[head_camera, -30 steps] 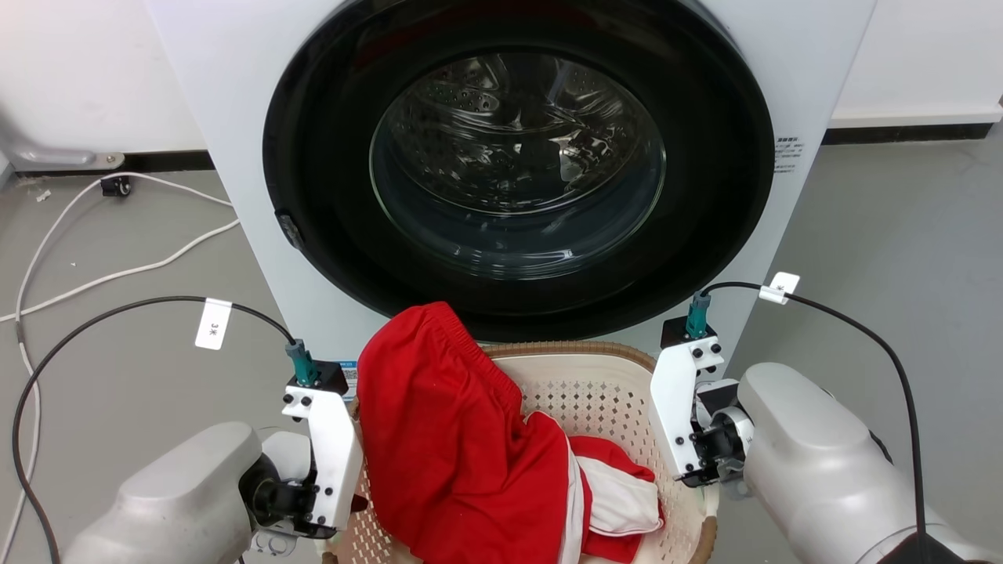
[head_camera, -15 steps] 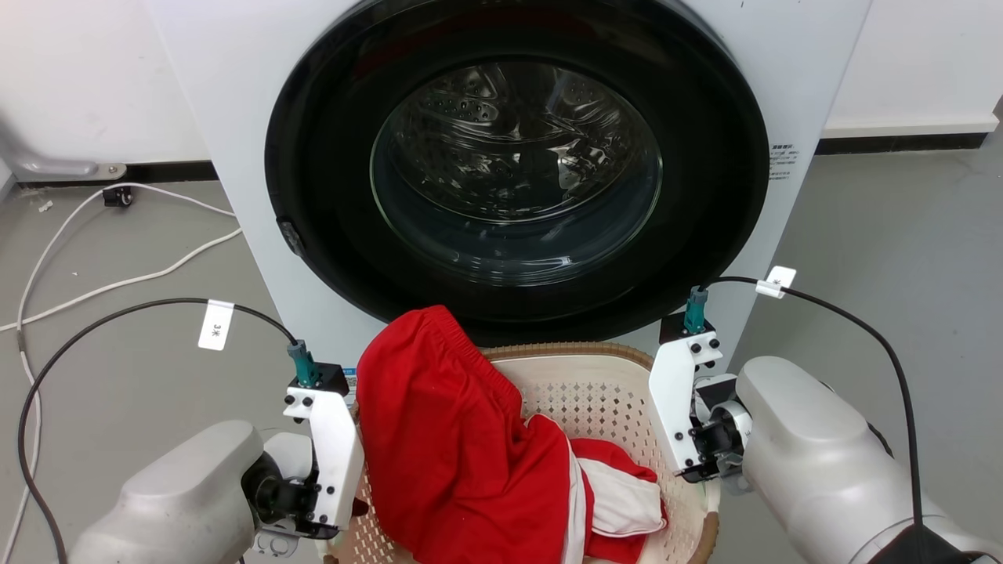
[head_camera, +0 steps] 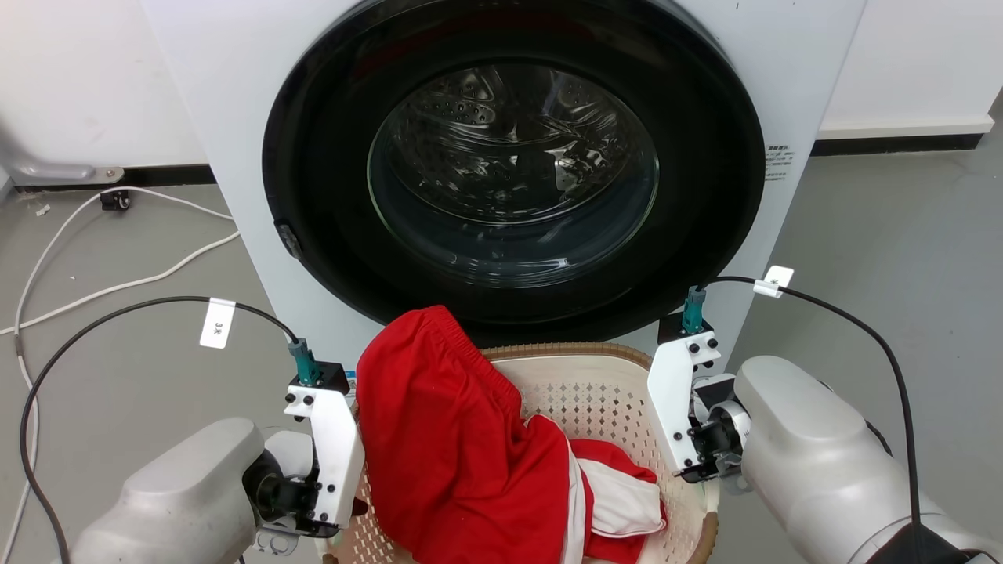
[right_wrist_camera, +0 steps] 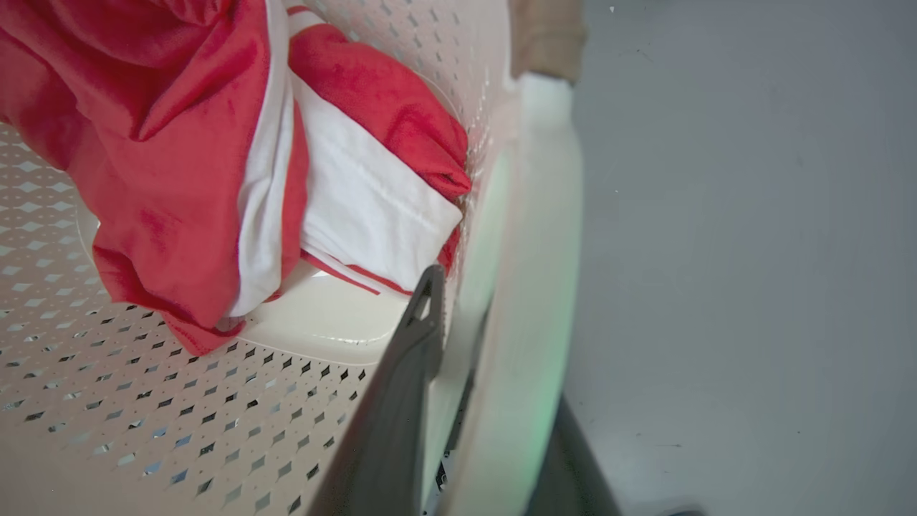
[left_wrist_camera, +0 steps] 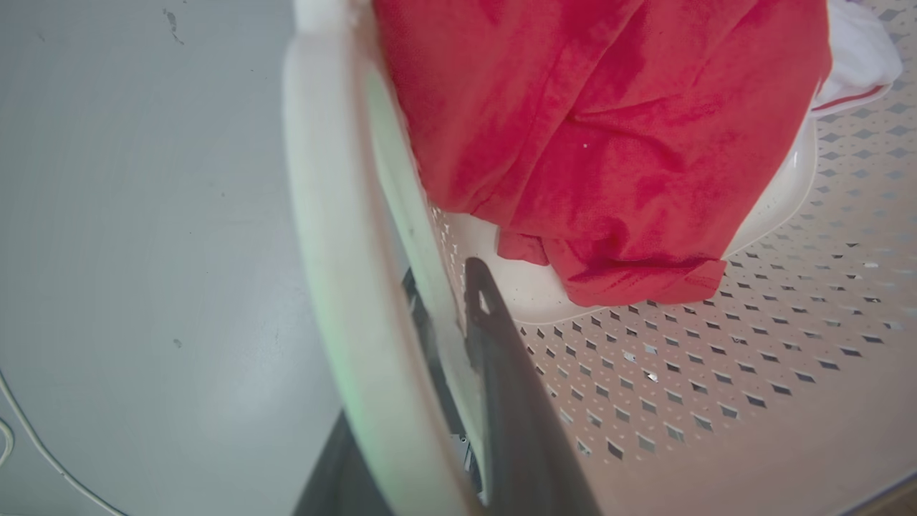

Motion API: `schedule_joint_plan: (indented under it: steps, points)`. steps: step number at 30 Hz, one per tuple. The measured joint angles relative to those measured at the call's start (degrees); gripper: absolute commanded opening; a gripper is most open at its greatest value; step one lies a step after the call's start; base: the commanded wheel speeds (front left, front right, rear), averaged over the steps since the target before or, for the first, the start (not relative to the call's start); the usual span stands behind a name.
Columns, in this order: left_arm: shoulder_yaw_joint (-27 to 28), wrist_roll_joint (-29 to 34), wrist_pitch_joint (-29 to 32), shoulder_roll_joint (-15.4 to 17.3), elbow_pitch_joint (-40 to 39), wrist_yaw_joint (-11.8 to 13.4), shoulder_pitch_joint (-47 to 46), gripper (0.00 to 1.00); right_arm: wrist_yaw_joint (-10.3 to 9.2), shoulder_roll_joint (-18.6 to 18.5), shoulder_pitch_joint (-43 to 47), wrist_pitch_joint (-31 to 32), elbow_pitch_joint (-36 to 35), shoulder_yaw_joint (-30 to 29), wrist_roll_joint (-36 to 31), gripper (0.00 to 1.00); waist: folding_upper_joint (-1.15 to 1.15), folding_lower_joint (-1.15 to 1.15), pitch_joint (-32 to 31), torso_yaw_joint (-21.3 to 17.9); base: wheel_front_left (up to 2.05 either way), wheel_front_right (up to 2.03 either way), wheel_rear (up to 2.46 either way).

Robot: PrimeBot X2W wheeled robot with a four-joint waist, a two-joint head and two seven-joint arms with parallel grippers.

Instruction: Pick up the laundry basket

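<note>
The cream laundry basket, with its brown rim and perforated walls, sits low in the head view in front of the washer. A red garment with white trim lies in it and hangs over its left rim. My left gripper is at the basket's left side and my right gripper at its right side. In the left wrist view my left gripper is shut on the white side handle, one finger inside the wall and one outside. In the right wrist view my right gripper clamps the other handle the same way.
A white front-loading washer with a round dark glass door stands directly behind the basket. White cables trail across the grey floor at the left. A white wall with a dark baseboard runs behind.
The washer and floor have shifted slightly in the head view, so the camera moved. Both grippers and the basket keep the same place relative to each other.
</note>
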Motion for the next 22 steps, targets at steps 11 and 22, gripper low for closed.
schedule_joint_plan:
  steps: [11,22]
  points:
    - [-0.2,0.0,0.3,-0.1,0.1,0.0,0.0,0.0,0.0,0.0,0.0,-0.4,0.4,1.0,1.0,0.0,0.0,0.0,-0.2,-0.1,0.0,0.0,0.0]
    - [-0.2,-0.1,0.7,-0.1,0.4,0.0,0.1,0.0,0.01,0.0,0.1,-0.5,0.5,1.9,2.0,0.0,0.0,0.0,-0.4,-0.1,0.0,0.0,0.0]
